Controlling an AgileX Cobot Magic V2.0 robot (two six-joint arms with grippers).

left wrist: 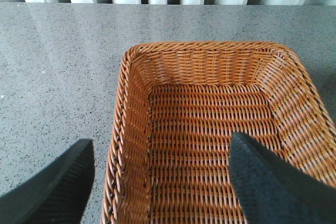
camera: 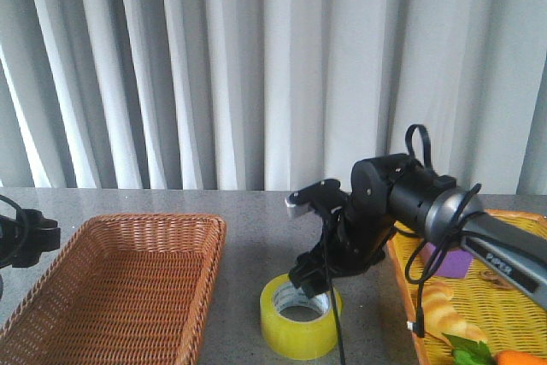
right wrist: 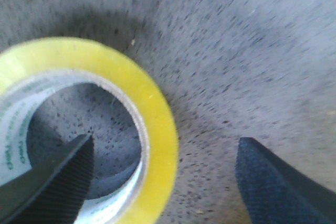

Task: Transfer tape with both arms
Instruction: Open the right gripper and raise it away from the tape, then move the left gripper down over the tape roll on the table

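Note:
The tape (camera: 301,318), a yellow roll with a white printed core, lies flat on the grey table near the front middle. My right gripper (camera: 313,284) is open right above it. In the right wrist view one finger (right wrist: 58,179) is over the roll's hole and the other (right wrist: 273,184) is outside the yellow wall (right wrist: 157,129), so the jaws straddle the wall without touching it. My left gripper (left wrist: 163,182) is open and empty above the near left corner of the wicker basket (left wrist: 131,129); only part of that arm (camera: 21,241) shows at the left edge of the front view.
The wicker basket (camera: 120,292) stands at the left. A yellow tray (camera: 504,297) at the right holds a croissant (camera: 444,314), a purple item (camera: 449,261), greens and something orange. White curtains hang behind the table.

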